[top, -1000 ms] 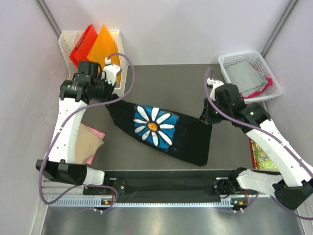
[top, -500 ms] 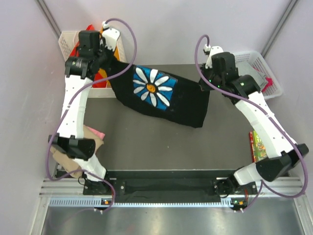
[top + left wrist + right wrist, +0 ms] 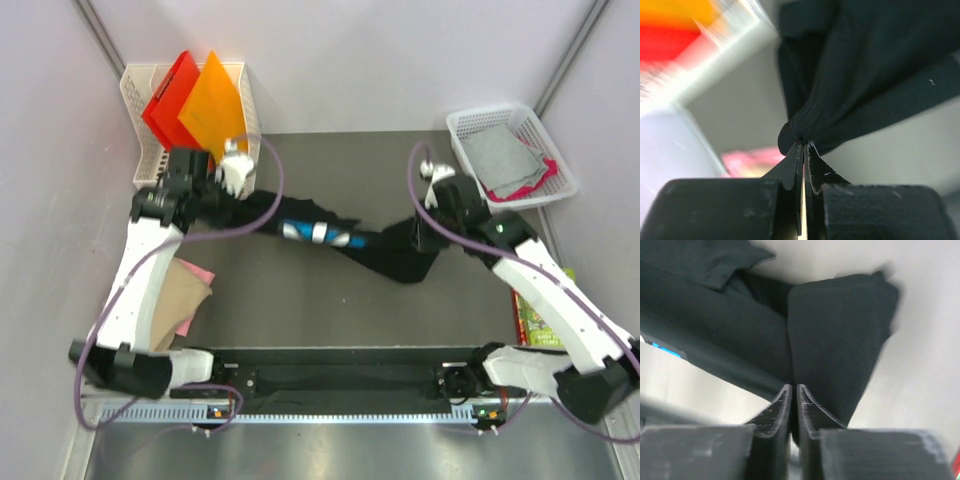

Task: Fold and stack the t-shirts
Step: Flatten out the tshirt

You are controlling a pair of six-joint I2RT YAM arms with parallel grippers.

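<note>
The black t-shirt (image 3: 385, 252) with the daisy patch hangs bunched and stretched between my two grippers over the middle of the grey table, only a strip of blue and white (image 3: 320, 234) showing. My left gripper (image 3: 238, 208) is shut on its left end, the cloth pinched at the fingertips in the left wrist view (image 3: 803, 142). My right gripper (image 3: 420, 228) is shut on its right end, black cloth (image 3: 840, 340) between the fingers in the right wrist view (image 3: 793, 387). A tan shirt (image 3: 178, 293) lies on a pink one (image 3: 200, 274) at the left.
A white rack (image 3: 140, 110) at the back left holds the red folder (image 3: 165, 95) and the orange folder (image 3: 210, 100). A white basket (image 3: 565, 165) at the back right holds grey and pink cloth (image 3: 500, 160). A picture book (image 3: 535, 320) lies at the right edge.
Both arms have swung the black shirt down and toward me from the raised, spread position at the back. The shirt has collapsed from a flat hanging sheet into a bunched band.
</note>
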